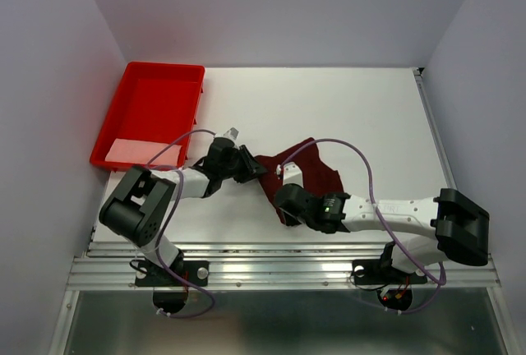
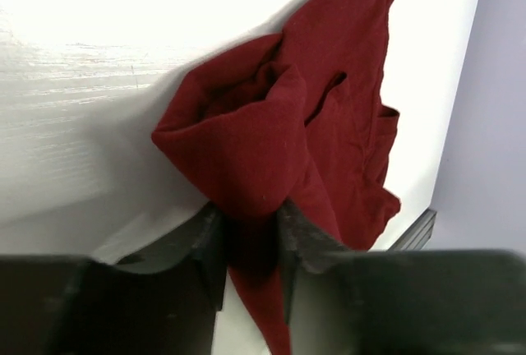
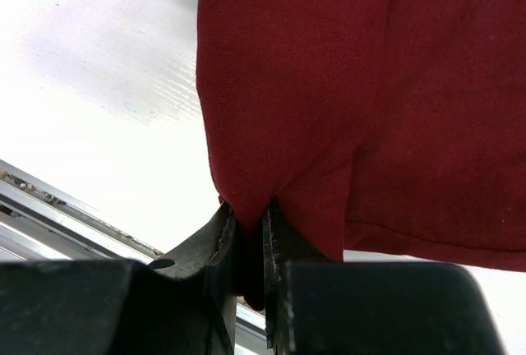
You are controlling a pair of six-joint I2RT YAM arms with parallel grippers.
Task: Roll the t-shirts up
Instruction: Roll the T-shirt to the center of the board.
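Observation:
The dark maroon t-shirt [image 1: 308, 168] lies bunched in the middle of the white table, between the two arms. My left gripper [image 1: 256, 168] is shut on its left edge; in the left wrist view the cloth [image 2: 271, 141] hangs folded from the gripper [image 2: 246, 232]. My right gripper [image 1: 288, 200] is shut on the near edge of the shirt; in the right wrist view the cloth [image 3: 345, 100] is pinched in the gripper [image 3: 245, 236]. Much of the shirt is hidden under the right arm.
A bright red plastic tray [image 1: 131, 104] stands at the far left of the table, with a pale sheet [image 1: 130, 153] in its near end. The metal rail [image 1: 279, 269] runs along the table's near edge. Grey walls close in three sides.

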